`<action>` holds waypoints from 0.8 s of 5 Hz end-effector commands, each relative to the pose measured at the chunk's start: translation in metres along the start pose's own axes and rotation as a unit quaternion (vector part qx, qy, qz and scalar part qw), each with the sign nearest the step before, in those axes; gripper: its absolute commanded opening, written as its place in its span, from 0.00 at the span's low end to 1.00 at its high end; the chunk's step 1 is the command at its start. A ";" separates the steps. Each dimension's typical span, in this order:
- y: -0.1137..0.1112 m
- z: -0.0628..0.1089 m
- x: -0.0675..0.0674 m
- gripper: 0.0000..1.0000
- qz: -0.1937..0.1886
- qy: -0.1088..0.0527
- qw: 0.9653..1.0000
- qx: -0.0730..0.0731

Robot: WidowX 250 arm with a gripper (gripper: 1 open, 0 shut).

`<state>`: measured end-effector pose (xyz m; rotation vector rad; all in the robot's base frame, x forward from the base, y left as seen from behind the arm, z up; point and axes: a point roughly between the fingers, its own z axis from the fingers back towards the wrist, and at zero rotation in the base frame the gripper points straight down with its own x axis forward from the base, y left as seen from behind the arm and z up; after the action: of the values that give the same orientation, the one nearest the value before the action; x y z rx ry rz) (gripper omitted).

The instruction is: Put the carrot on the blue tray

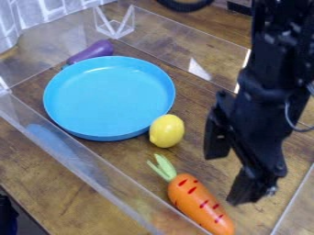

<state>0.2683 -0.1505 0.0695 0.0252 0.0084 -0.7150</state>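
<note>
The orange carrot (199, 204) lies on the wooden table near the front edge, green top pointing up-left toward the lemon. The round blue tray (108, 96) sits at the left with nothing on it, well apart from the carrot. My black gripper (229, 174) hangs pointing down just right of the carrot, low over the table. Its two fingers (218, 139) are spread wide apart and nothing is between them. I cannot tell whether a fingertip touches the carrot.
A yellow lemon (167, 130) rests against the tray's right rim, between tray and carrot. A purple eggplant (88, 51) lies behind the tray. Clear plastic walls (73, 165) fence the table at the front left and back.
</note>
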 end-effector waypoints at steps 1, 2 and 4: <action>0.006 -0.014 -0.001 1.00 -0.036 -0.006 0.999 -0.002; 0.014 -0.036 -0.001 1.00 -0.051 0.002 0.999 -0.008; 0.022 -0.041 0.002 0.00 -0.049 0.005 0.999 -0.010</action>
<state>0.2785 -0.1341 0.0200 0.0103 0.0611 -0.8213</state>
